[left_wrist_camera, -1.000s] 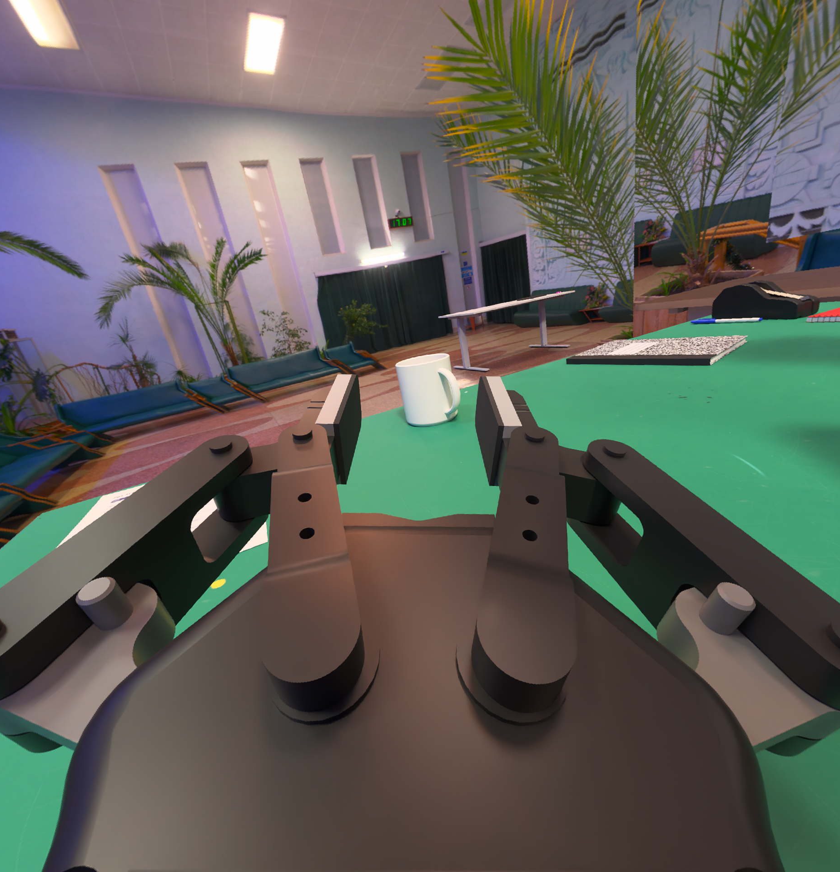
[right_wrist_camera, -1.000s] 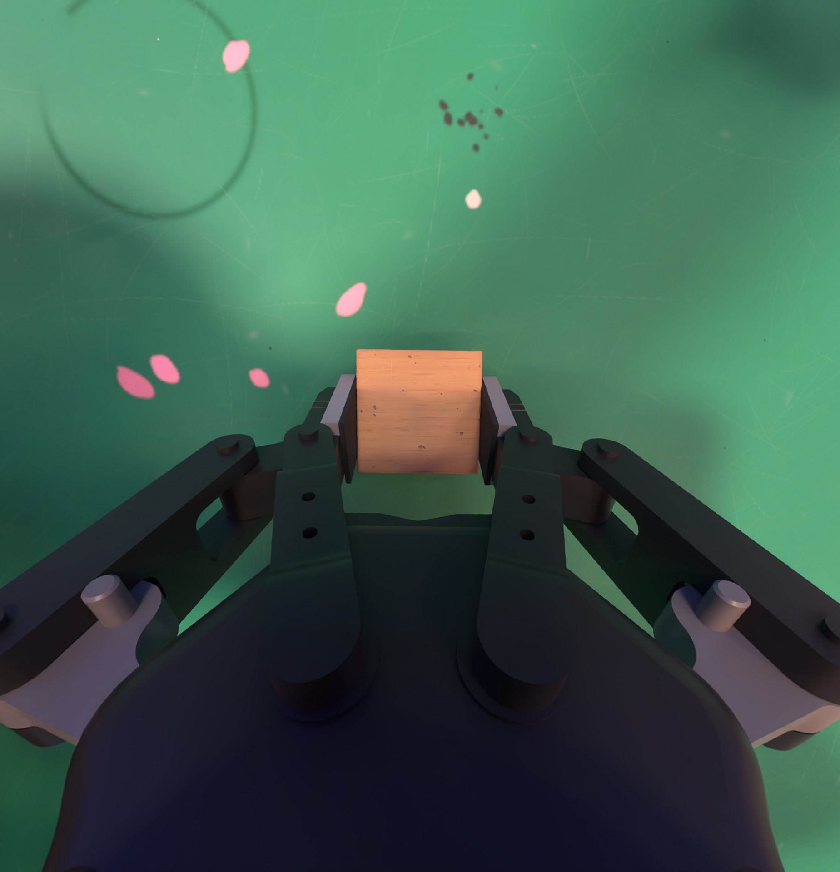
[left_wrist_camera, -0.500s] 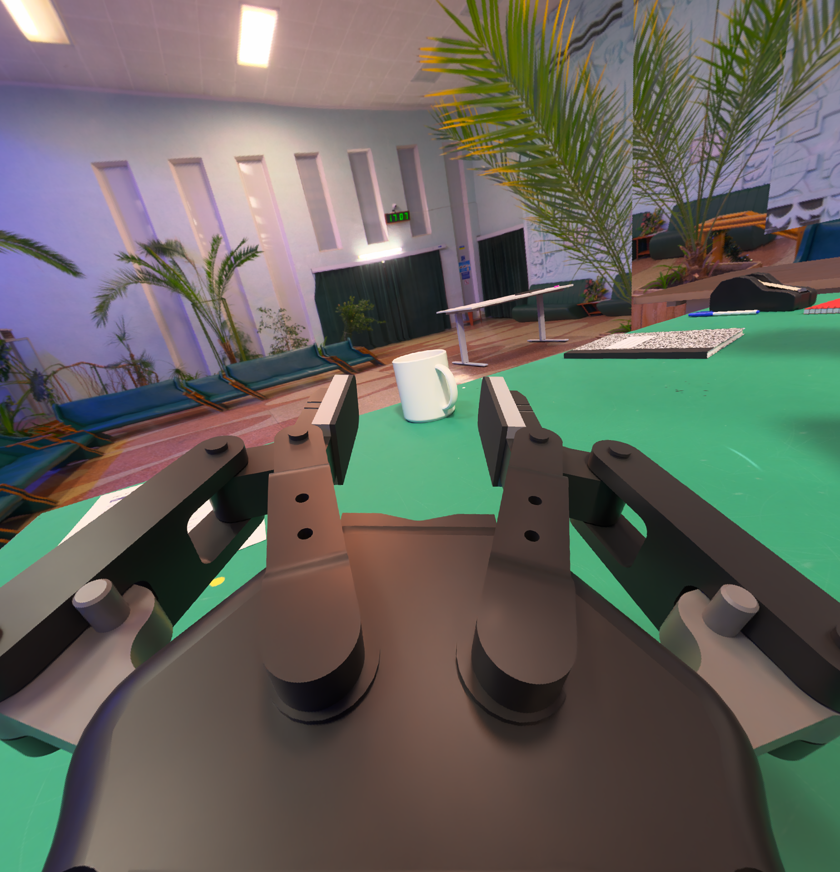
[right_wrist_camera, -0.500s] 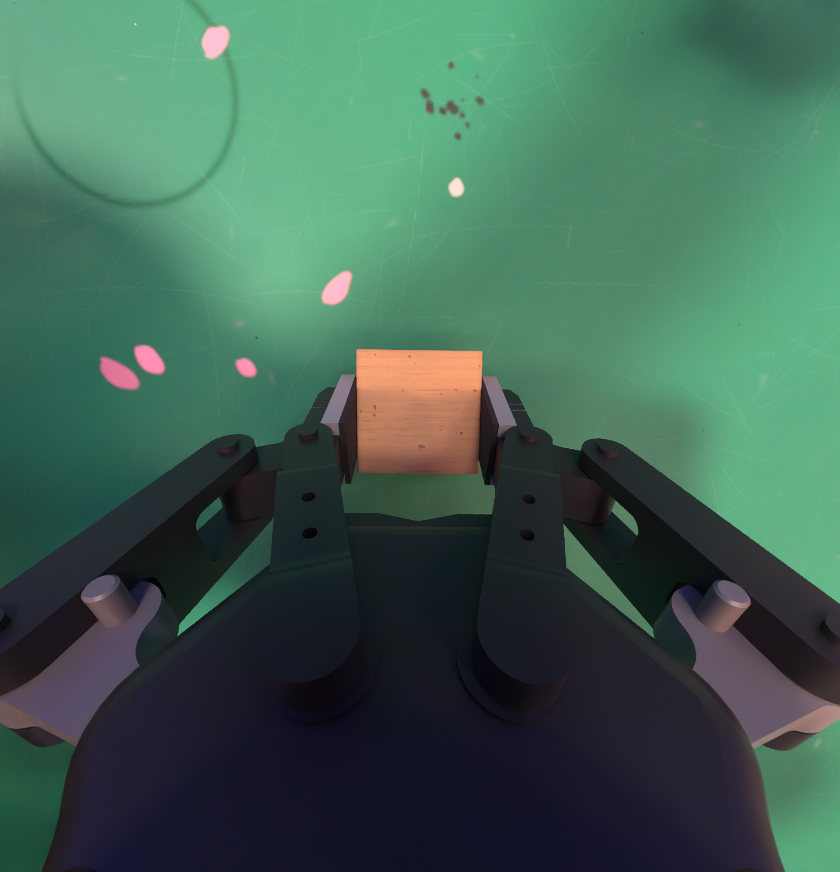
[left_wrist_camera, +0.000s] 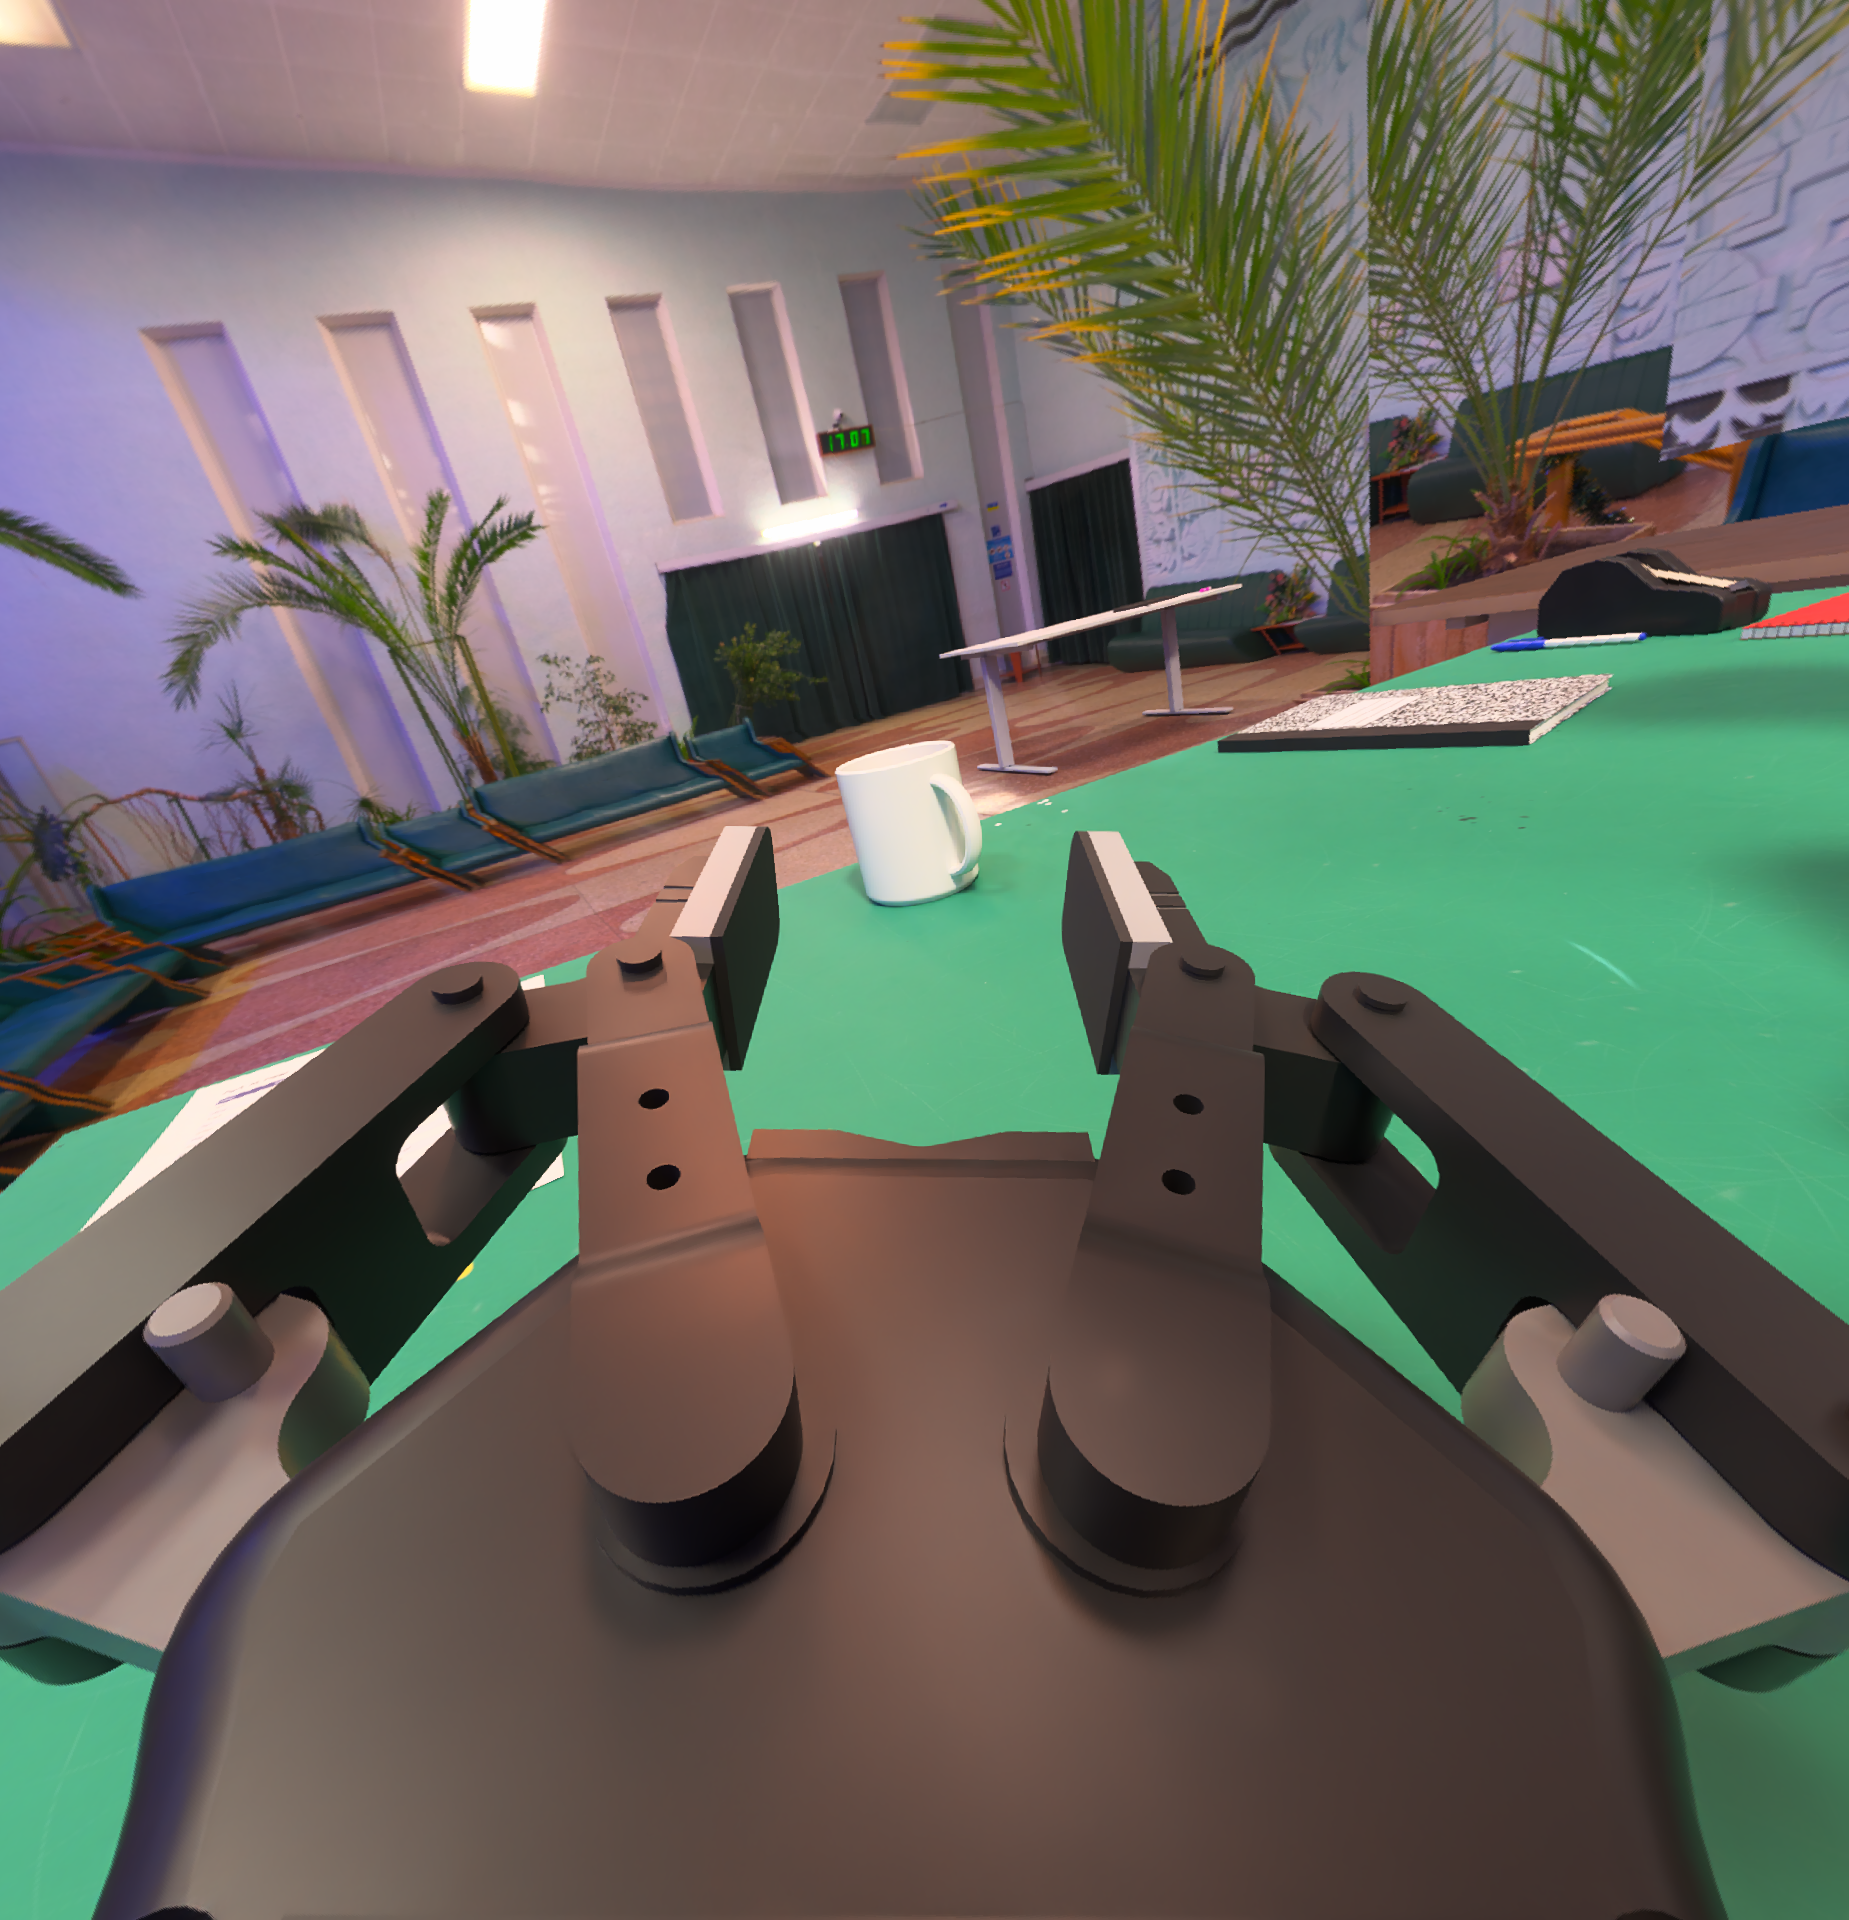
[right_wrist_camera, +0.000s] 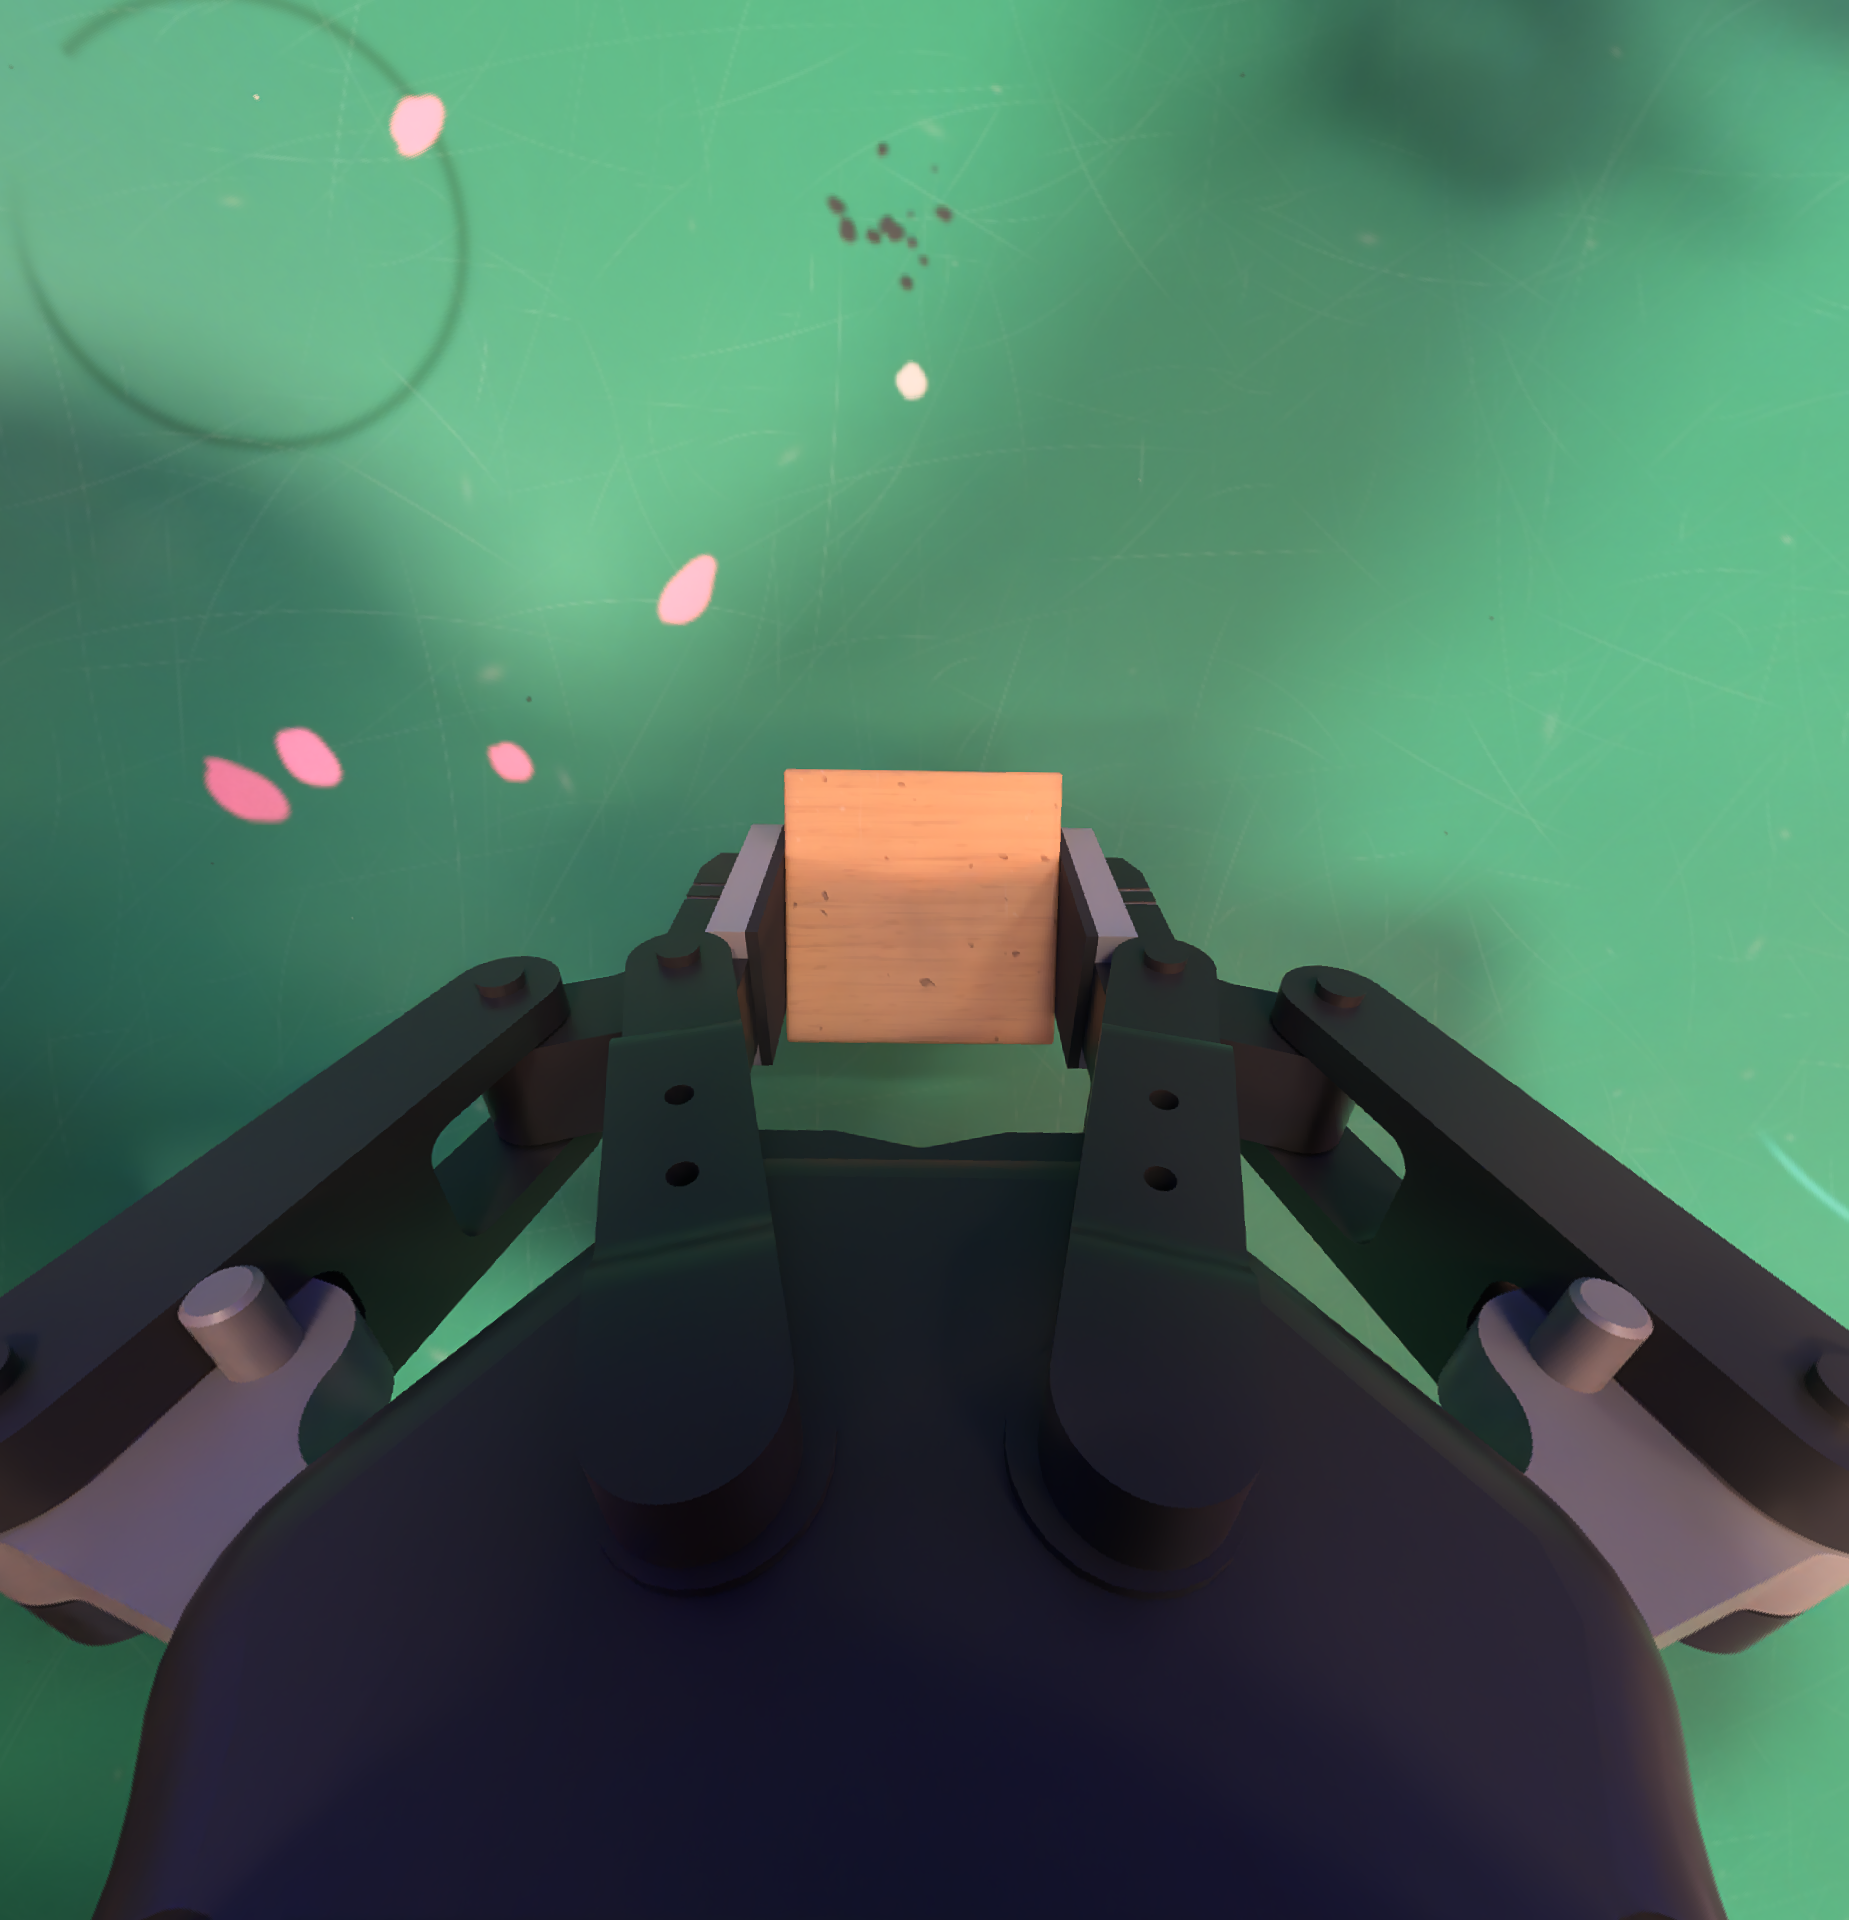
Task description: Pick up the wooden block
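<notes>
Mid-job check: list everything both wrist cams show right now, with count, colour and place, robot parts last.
wooden block: 1, light orange-brown, clamped between the right tool's pads over the table
table: 1, green, scuffed, under both tools
mug: 1, white, upright near the table's far edge, ahead of the left tool
notebook: 1, black-and-white speckled, flat, far right
pen: 1, blue and white, beyond the notebook
black object: 1, at the far edge, kind unclear
red item: 1, far right, cut off
paper sheet: 1, white, left
petal-like flecks: several, pink and pale, on the table
left tool: 1, dark, open, empty
right tool: 1, dark, shut on the block
</notes>
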`<state>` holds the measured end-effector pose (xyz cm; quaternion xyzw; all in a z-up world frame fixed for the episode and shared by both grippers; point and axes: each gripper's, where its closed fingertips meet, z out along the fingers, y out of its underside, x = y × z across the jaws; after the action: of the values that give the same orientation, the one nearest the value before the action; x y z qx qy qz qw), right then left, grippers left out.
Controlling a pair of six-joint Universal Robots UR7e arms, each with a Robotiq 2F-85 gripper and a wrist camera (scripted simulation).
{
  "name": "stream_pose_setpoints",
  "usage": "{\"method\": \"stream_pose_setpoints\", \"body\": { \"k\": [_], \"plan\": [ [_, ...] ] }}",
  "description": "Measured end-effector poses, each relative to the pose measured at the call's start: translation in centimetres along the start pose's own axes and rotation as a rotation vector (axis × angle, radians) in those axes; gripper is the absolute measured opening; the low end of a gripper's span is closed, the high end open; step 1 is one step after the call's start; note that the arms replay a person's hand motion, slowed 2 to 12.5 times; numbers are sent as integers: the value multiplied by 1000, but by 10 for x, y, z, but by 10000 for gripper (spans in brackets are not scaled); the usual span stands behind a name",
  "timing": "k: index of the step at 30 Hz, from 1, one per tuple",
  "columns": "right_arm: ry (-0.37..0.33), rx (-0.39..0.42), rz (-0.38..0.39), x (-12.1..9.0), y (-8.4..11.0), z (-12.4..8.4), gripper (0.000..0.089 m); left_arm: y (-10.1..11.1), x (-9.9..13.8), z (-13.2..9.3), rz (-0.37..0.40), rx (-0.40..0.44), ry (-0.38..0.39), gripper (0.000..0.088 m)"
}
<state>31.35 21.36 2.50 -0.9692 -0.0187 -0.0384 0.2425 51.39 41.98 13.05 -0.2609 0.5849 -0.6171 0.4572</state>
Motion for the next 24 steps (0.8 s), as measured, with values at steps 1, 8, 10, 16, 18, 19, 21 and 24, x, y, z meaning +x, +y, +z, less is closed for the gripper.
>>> {"method": "stream_pose_setpoints", "body": {
  "k": [1,8,10,16,18,19,21,24],
  "plan": [
    [6,3,5,1,1,-2,416,0,-1,0,0,-6,-4,507],
    [47,30,55,9,11,-15,417,-2,4,0,-14,-31,2,615],
    [58,40,72,11,14,-18,417,-3,8,0,-23,-32,11,644],
    [94,77,128,19,24,-29,417,-9,20,0,-45,-31,48,696],
    [107,94,147,22,27,-33,417,-12,25,0,-46,-30,65,708],
    [114,102,157,23,28,-35,417,-13,28,0,-45,-30,74,714],
    [125,119,175,26,31,-39,417,-15,34,0,-39,-30,93,723],
    [140,139,201,29,37,-45,417,-19,44,1,-27,-32,125,736]
  ]
}}
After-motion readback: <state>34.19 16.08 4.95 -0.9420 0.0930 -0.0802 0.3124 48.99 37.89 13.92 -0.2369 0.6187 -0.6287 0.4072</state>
